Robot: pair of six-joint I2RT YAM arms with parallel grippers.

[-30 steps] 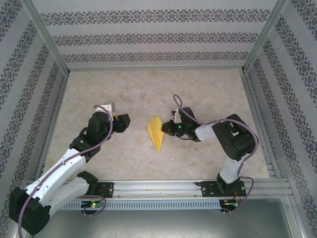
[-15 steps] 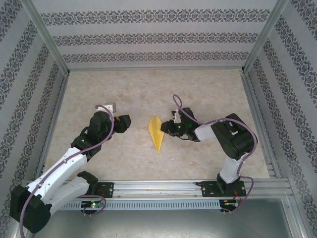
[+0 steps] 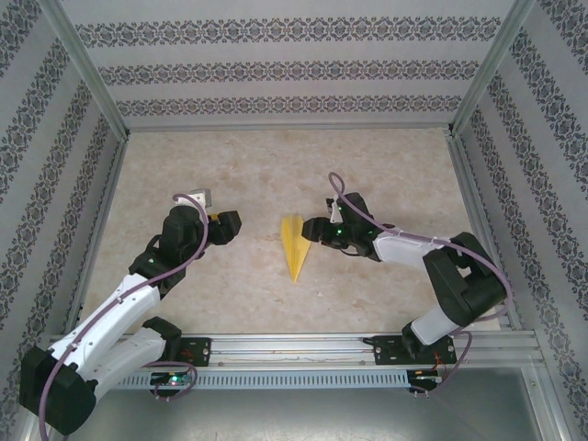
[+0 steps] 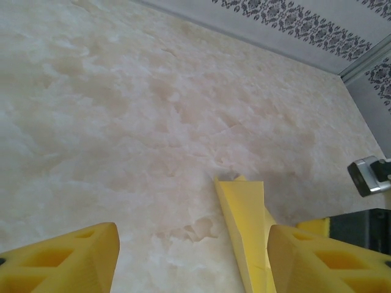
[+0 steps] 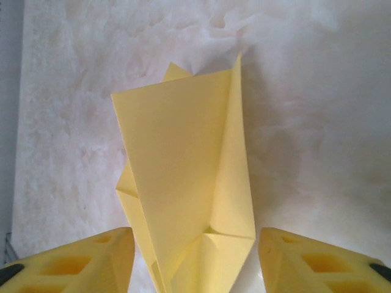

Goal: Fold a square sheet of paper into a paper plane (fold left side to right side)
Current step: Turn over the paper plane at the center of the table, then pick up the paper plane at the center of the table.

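Beige marbled desk (image 3: pixel 184 165), patterned walls (image 3: pixel 276 69) all round. Got the plane (image 3: pixel 294 246) lying mid-desk, layers springing up a bit. Right pincer (image 5: pixel 195 238) spread wide, plane between its fingers (image 5: pixel 91 256), nothing pinched. Left pincer (image 4: pixel 192 244) wide too, empty, off to the side. Could easily snag a loose flap when pulling away, or drag the thing and undo the crease.

No text, label, brand, number or sign can be read anywhere. The wallpaper (image 3: pixel 276 69) carries bands of damask ornament without letters, and the yellow paper plane (image 3: pixel 293 244) is plain and unprinted.
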